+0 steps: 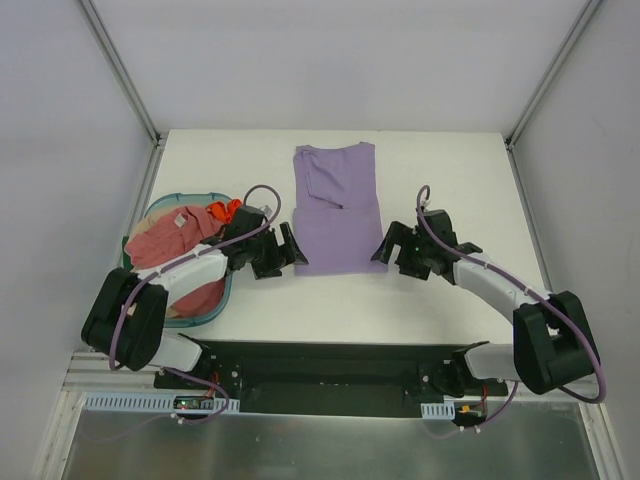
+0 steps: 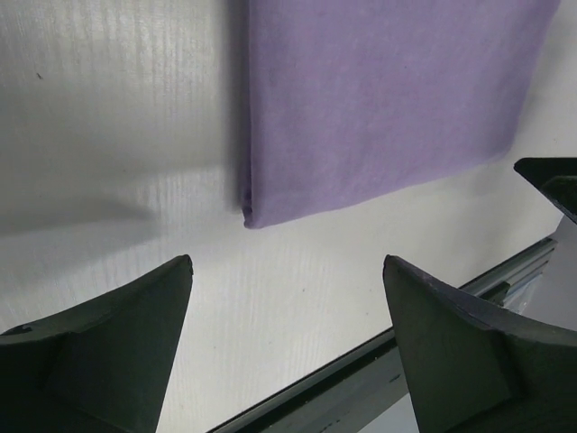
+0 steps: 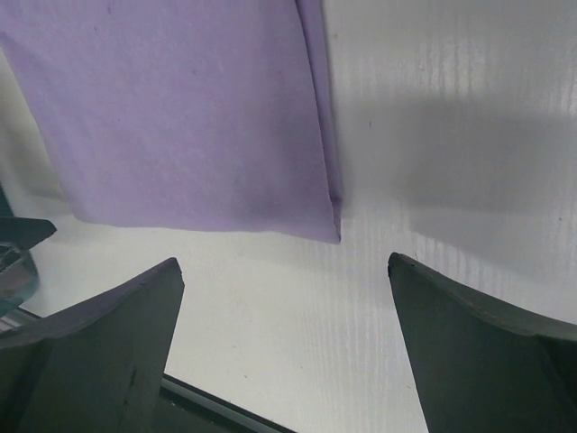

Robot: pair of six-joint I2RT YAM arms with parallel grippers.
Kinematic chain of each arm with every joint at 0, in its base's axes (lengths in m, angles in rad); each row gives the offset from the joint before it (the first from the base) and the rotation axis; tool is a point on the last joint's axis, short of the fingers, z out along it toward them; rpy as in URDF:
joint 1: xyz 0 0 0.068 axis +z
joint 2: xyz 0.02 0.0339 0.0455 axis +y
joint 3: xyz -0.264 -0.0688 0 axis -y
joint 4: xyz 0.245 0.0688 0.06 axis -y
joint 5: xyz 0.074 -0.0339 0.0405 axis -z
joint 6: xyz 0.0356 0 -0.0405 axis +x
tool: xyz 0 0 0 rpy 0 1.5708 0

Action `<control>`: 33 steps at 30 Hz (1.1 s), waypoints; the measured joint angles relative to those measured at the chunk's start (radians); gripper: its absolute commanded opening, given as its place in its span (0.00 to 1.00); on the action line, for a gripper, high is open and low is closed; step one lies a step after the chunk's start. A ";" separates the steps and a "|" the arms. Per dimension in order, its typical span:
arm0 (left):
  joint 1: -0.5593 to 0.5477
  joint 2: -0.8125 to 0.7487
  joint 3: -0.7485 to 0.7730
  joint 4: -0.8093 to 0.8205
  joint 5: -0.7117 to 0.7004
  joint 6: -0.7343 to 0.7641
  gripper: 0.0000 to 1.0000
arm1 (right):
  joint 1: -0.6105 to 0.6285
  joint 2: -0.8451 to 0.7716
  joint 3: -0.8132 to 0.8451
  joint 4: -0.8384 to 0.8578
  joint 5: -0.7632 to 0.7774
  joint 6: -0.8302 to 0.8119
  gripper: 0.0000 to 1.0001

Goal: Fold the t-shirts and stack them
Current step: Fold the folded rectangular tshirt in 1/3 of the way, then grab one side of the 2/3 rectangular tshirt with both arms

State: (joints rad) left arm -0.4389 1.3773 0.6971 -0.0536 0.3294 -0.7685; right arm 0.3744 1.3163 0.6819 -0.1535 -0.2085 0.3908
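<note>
A lavender-purple t-shirt [image 1: 337, 208] lies folded lengthwise into a long strip on the white table [image 1: 430, 170], sleeves tucked in. My left gripper [image 1: 293, 250] stands open just off the shirt's near left corner [image 2: 255, 216], nothing between its fingers. Off the near right corner [image 3: 332, 230] my right gripper [image 1: 386, 250] is open too, and empty. A dusty pink-red t-shirt [image 1: 172, 238] lies crumpled in the basket at the left, with tan-beige cloth [image 1: 197, 298] under it.
The teal oval basket [image 1: 222, 300] sits at the table's left edge, under the left arm. An orange bit [image 1: 225, 210] shows at its far rim. White walls close the table on three sides. A black rail [image 1: 330, 360] runs along the near edge.
</note>
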 measured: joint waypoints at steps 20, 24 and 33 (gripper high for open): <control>-0.001 0.245 0.068 0.024 0.027 0.000 0.03 | 0.000 0.098 -0.026 0.078 0.027 0.067 0.63; -0.001 0.261 0.078 0.026 0.034 -0.001 0.00 | 0.000 0.128 -0.026 0.105 0.021 0.080 0.58; -0.001 0.268 0.085 0.026 0.035 0.000 0.00 | 0.000 0.173 -0.024 0.135 0.021 0.114 0.01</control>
State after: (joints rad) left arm -0.4400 1.6455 0.7822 -0.0277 0.3641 -0.7685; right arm 0.3744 1.4895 0.6579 -0.0185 -0.1871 0.5045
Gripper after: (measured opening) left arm 0.007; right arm 0.185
